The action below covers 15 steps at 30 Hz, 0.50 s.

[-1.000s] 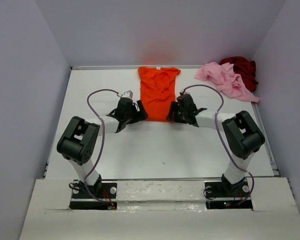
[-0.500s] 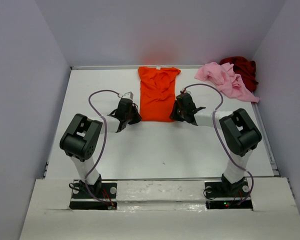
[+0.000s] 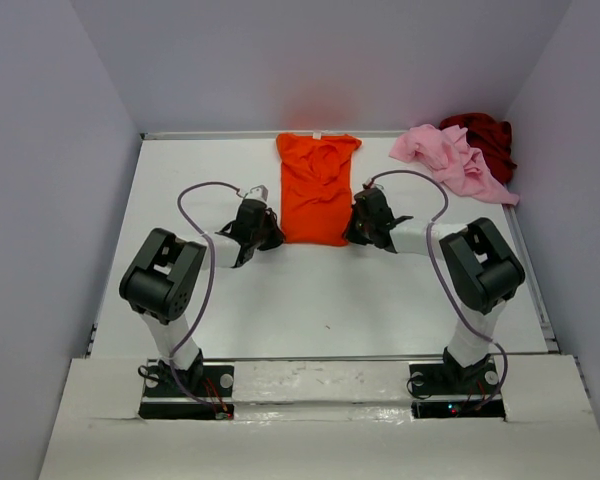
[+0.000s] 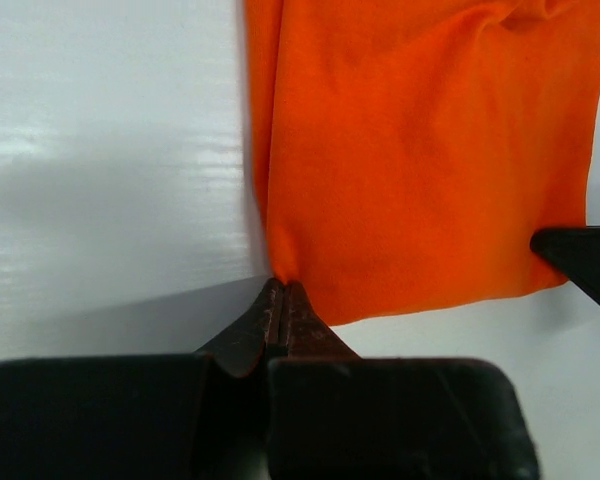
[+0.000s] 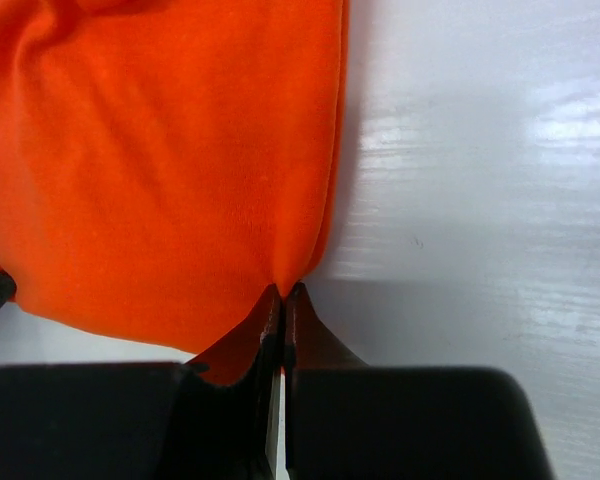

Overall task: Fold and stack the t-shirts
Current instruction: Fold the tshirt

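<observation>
Overhead, the left hand (image 3: 272, 234) and right hand (image 3: 350, 230) pinch the near corners of the orange t-shirt (image 3: 317, 190) on the desk (image 3: 310, 290); the wrist views show each clenched on cloth.

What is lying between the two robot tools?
The orange t-shirt, seen in the top view: the left tool and right tool each pinch one near corner.

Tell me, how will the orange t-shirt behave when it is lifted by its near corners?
Probably floppy: the orange t-shirt lies wrinkled and puckers where the left claw and the right claw pinch its near corners. Its middle would likely sag between them. Thin cloth, so it seems light.
</observation>
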Each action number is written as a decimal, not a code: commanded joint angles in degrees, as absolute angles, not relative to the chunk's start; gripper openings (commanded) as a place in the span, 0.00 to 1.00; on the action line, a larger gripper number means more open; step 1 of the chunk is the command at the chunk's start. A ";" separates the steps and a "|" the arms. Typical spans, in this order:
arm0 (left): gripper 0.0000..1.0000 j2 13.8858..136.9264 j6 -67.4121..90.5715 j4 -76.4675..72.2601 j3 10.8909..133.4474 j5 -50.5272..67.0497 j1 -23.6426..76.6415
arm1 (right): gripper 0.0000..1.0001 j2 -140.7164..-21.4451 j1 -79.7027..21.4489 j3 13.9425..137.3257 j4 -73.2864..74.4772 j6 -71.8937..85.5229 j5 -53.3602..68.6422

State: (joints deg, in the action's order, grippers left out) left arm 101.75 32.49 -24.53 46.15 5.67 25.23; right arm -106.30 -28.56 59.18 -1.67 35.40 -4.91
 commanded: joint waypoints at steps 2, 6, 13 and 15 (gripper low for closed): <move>0.00 97.04 34.79 -21.10 40.97 5.27 28.55 | 0.00 -101.44 -28.92 53.01 2.90 36.74 -3.78; 0.00 92.38 37.96 -19.16 38.24 3.61 33.29 | 0.00 -95.37 -31.98 46.77 3.25 38.23 -3.52; 0.00 78.26 46.12 -14.34 32.53 -1.67 43.84 | 0.00 -78.42 -37.78 32.81 7.72 44.02 -3.95; 0.00 74.38 47.80 -11.88 31.20 -3.86 45.61 | 0.00 -69.55 -38.32 31.38 12.72 45.35 -4.83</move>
